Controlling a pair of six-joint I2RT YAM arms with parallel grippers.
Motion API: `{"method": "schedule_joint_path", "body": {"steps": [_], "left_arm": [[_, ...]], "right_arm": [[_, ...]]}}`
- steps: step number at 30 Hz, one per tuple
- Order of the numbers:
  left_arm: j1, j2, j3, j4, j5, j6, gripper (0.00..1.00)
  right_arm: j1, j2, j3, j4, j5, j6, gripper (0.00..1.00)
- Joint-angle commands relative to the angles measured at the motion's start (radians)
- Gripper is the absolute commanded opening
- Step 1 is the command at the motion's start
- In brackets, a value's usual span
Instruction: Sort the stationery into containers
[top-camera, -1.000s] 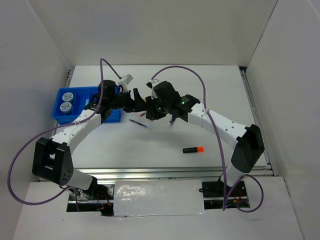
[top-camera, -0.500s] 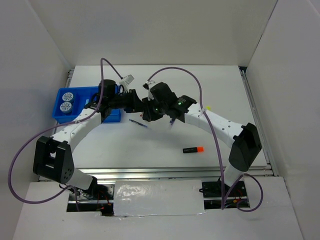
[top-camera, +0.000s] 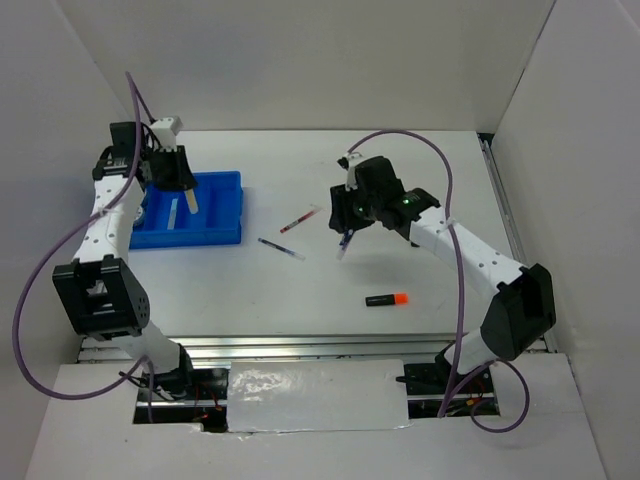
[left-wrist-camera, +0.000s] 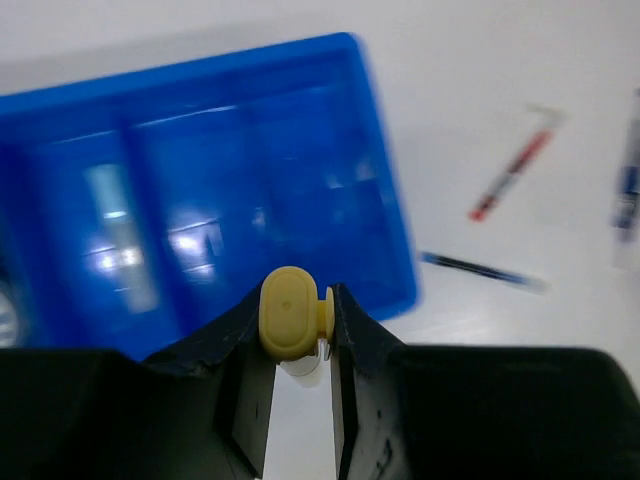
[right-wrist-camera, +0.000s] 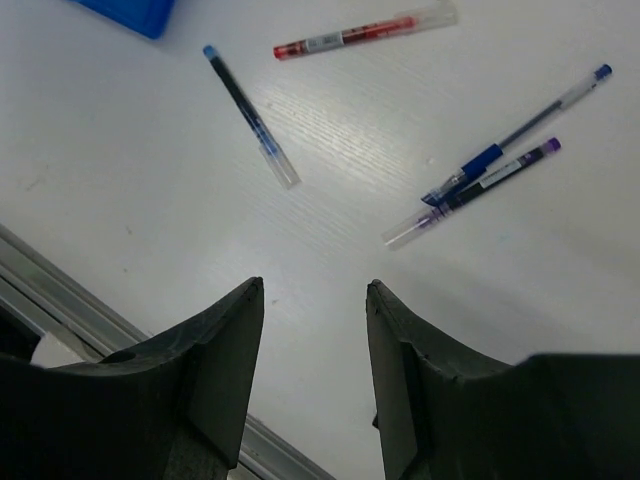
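Nearest the bases the orange-capped highlighter (top-camera: 386, 299) lies unsorted; beyond it the right gripper (right-wrist-camera: 312, 300) hangs empty, jaws apart, near the purple pen (right-wrist-camera: 470, 193), likely lining up a pick. Farthest, the left gripper (left-wrist-camera: 297, 305) pinches a yellow-ended stick (left-wrist-camera: 288, 312), pointed down over the blue tray (left-wrist-camera: 383, 190), presumably to drop it into a compartment
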Motion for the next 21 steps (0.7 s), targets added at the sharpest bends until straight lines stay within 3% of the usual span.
{"method": "schedule_joint_path", "body": {"steps": [1, 7, 15, 19, 21], "left_arm": [[0.051, 0.114, 0.174, -0.151, -0.209, 0.206, 0.04], [0.109, 0.353, 0.429, -0.262, -0.280, 0.246, 0.08], [0.117, 0.556, 0.572, -0.277, -0.397, 0.278, 0.12], [0.114, 0.610, 0.584, -0.299, -0.385, 0.281, 0.25], [0.115, 0.622, 0.567, -0.297, -0.371, 0.278, 0.41]], "right_arm": [[-0.034, -0.057, -0.050, -0.012, -0.049, -0.098, 0.53], [-0.091, -0.054, -0.070, -0.041, -0.026, -0.110, 0.52], [-0.157, -0.049, -0.087, -0.083, -0.040, -0.122, 0.52], [-0.172, -0.036, -0.096, -0.107, -0.046, -0.137, 0.52], [-0.175, -0.022, -0.096, -0.142, -0.047, -0.176, 0.52]]}}
